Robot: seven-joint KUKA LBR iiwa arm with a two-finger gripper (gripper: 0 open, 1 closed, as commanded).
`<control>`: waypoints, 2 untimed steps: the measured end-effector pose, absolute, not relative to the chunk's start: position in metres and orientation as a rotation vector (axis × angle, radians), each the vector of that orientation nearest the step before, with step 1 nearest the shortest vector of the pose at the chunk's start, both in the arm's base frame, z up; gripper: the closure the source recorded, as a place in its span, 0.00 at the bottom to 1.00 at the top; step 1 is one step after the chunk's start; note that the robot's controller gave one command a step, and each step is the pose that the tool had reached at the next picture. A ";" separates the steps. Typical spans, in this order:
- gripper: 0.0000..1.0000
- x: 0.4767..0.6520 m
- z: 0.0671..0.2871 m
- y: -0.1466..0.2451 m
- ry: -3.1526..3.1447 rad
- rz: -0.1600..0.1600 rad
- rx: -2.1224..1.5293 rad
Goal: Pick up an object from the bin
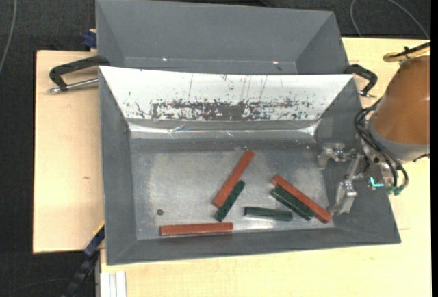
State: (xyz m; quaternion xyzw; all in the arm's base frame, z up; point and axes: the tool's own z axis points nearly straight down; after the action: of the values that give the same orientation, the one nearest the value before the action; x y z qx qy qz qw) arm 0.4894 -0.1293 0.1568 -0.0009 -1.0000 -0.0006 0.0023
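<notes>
Flat red stick (196, 228) by the near wall, slanted red stick (287, 187) against a green stick (294, 202) at right, its lower end just beside the fingers (341, 203), we cannot tell whether open.

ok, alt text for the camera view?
The gripper is at the right side of the bin, by the end of a red bar lying beside a dark green bar. Four more red and green bars lie further left.
</notes>
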 end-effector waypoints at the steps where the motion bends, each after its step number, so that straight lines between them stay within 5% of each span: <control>1: 0.00 0.491 0.160 -0.129 -3.144 0.000 0.000; 2: 0.00 0.495 0.083 -0.087 -3.145 -0.002 -0.118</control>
State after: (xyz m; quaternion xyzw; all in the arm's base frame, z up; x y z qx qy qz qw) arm 0.4953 -0.0875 0.0827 -0.0376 -0.9993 -0.0005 -0.0028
